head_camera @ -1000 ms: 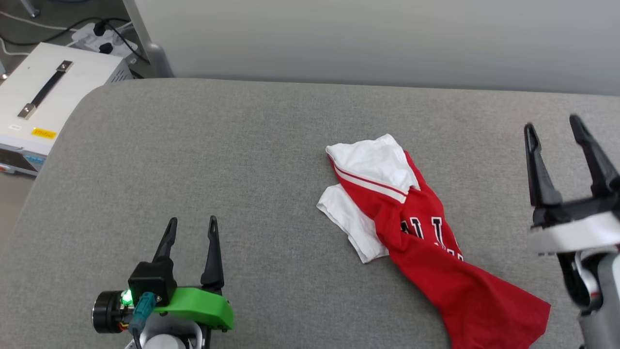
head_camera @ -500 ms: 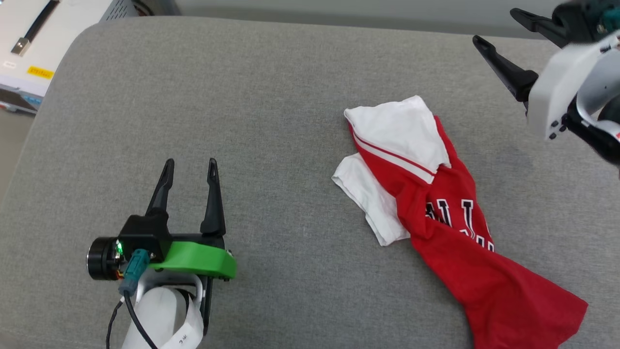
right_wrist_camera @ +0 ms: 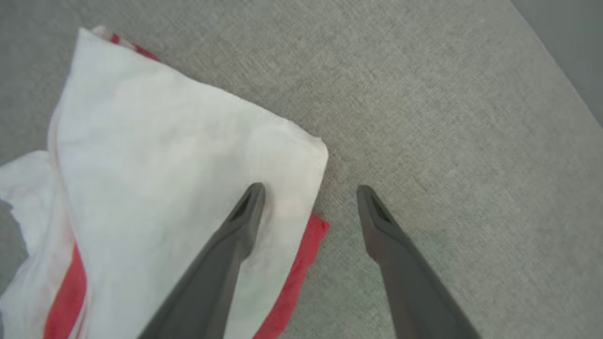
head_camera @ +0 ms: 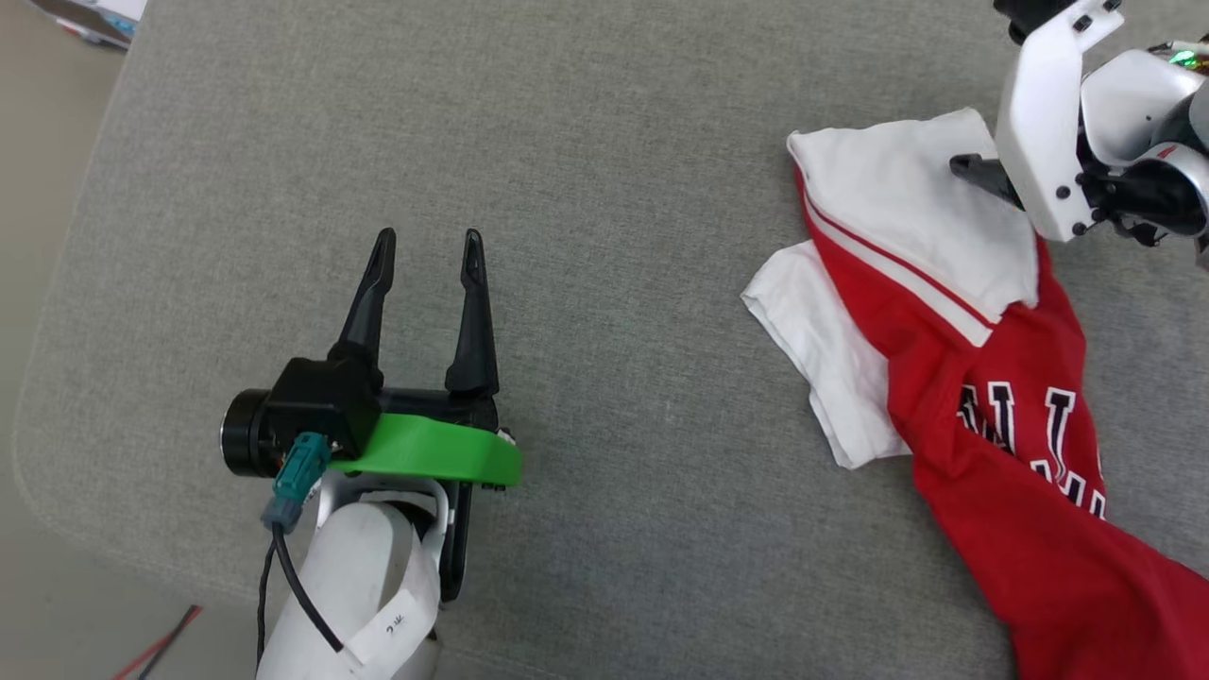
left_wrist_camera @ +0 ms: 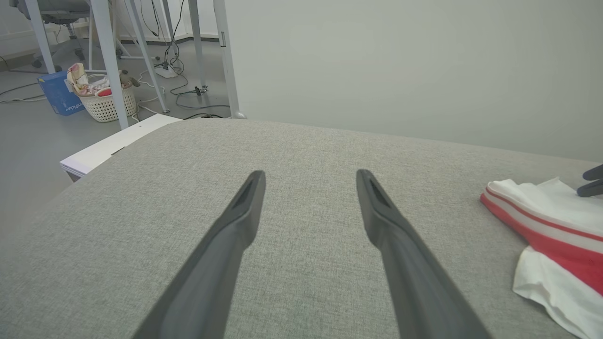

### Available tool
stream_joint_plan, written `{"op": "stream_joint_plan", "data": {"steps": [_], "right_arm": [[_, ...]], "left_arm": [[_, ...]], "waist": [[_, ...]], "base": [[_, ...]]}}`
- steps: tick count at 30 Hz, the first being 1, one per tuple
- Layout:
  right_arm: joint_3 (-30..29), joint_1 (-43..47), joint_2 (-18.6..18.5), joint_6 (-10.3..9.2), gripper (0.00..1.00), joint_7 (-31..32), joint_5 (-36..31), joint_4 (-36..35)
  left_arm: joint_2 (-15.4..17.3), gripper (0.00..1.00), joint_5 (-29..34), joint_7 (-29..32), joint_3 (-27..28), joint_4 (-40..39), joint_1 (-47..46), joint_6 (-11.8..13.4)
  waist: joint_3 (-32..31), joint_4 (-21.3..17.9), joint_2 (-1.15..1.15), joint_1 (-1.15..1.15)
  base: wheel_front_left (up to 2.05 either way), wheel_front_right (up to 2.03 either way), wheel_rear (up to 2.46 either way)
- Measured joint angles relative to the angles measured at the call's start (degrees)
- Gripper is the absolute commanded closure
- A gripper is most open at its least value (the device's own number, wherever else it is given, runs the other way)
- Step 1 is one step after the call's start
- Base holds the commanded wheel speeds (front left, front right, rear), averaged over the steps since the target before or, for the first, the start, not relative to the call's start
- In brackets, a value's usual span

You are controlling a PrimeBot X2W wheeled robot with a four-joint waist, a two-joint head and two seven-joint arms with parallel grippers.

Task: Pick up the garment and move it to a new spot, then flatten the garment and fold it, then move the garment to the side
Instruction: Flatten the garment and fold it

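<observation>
The garment (head_camera: 992, 378) is a red jersey with white sleeves, striped trim and black lettering, lying crumpled on the right of the grey padded table (head_camera: 614, 142). My right gripper (right_wrist_camera: 311, 190) points down over the garment's far white sleeve (right_wrist_camera: 179, 155). It is open and straddles the sleeve's edge, one finger above the white cloth and the other above bare table. In the head view one right finger (head_camera: 978, 172) shows under the white wrist. My left gripper (head_camera: 427, 241) stands open and empty over bare table well left of the garment (left_wrist_camera: 551, 221).
The table's rounded left edge (head_camera: 57, 312) drops to the floor. The left wrist view shows a white box (left_wrist_camera: 113, 143) beside the table's far corner, a wicker basket (left_wrist_camera: 106, 101), a blue box (left_wrist_camera: 61, 94), metal legs and a pale wall behind.
The head camera has tilted down and shifted. My right gripper has swung from the garment's right side to above its far white sleeve, fingers down. The left gripper has moved a little and stayed open.
</observation>
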Motion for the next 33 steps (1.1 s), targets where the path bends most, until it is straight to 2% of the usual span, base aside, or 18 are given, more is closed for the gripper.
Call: {"op": "stream_joint_plan", "data": {"steps": [6,7,8,9,15,19,25,33], "right_arm": [[4.28,0.27,-1.74,-0.08,0.00,-0.55,-0.04,1.98],[4.55,0.24,-1.97,-0.08,0.08,-0.62,-0.03,1.86],[4.83,0.08,-2.30,-0.08,0.78,-1.27,-0.01,1.67],[5.08,0.07,-2.43,-0.08,1.00,-2.19,0.18,1.52],[6.49,0.26,-2.32,-0.01,1.00,-10.48,3.25,0.31],[7.32,1.02,-4.23,-0.01,1.00,-17.05,4.30,-2.88],[6.51,2.16,-9.79,-0.01,1.00,-25.58,7.10,-8.53],[3.44,11.81,-19.61,-0.01,1.00,-31.49,12.60,-11.59]], "left_arm": [[0.00,0.00,-0.30,0.00,-0.64,0.20,-0.69,0.79],[0.00,0.00,-0.29,0.00,-0.64,0.27,-0.69,0.79],[0.00,0.00,-0.29,0.00,-0.54,0.38,-0.69,0.80],[0.00,0.00,-0.27,0.00,-0.40,0.55,-0.68,0.80],[0.00,0.00,0.09,0.00,0.51,1.44,-0.58,0.80],[-0.01,0.00,0.66,0.00,0.98,1.82,-0.02,0.79],[-0.03,0.00,1.99,0.00,2.57,2.12,2.49,0.70],[-0.04,0.00,3.60,0.00,4.54,2.78,5.70,-0.27]], "waist": [[2.25,2.24,0.00,0.00],[2.41,2.47,0.00,0.00],[2.59,2.71,0.00,0.00],[2.59,2.75,0.00,0.00],[1.04,2.15,0.00,0.00],[-1.12,1.18,0.00,0.00],[-4.42,-0.84,0.00,0.00],[-8.19,-4.72,0.00,0.00]], "base": [[0.00,0.00,0.00],[0.00,0.00,0.00],[0.00,0.00,0.00],[0.00,0.00,0.00],[0.00,0.00,0.00],[0.00,0.00,0.00],[0.00,0.00,0.00],[0.00,0.00,0.00]]}}
